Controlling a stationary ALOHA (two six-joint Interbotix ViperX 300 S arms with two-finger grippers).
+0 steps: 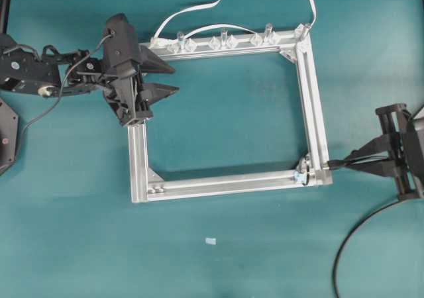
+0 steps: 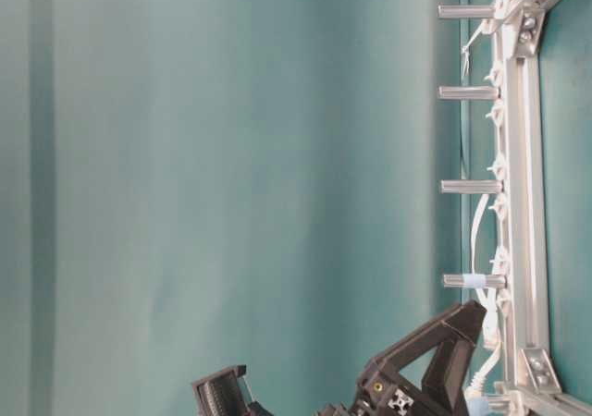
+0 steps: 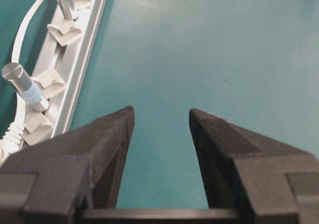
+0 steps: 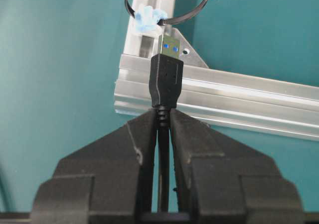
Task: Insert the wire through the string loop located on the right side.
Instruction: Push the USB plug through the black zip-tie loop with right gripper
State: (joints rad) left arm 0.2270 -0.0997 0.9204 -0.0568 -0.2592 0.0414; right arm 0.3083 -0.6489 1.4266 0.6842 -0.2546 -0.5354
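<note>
A: Where's the wire (image 4: 165,79)?

B: Right gripper (image 4: 163,122) has it. Jaws are clamped tight on the cable just behind the black plug. Metal tip points at the frame (image 4: 259,97), just above its near rail in the wrist view. In the overhead view the cable trails off toward the bottom edge.

A: And the string loop (image 4: 167,16)?

B: At the frame's lower-right corner in the overhead view, just beyond the plug tip. Thin dark loop with a light-blue knot (image 4: 147,16) at the rail. Tip is short of the loop, not through it.

A: Left gripper (image 3: 160,115)?

B: Jaws stand apart, nothing between them. It hangs over the frame's upper-left corner; only green table (image 3: 199,45) shows in the gap.

A: Anything else on the frame?

B: White cable (image 1: 199,10) runs along the top rail past white clips (image 1: 223,43), next to metal pegs (image 2: 470,187). One peg carries a blue band.
</note>
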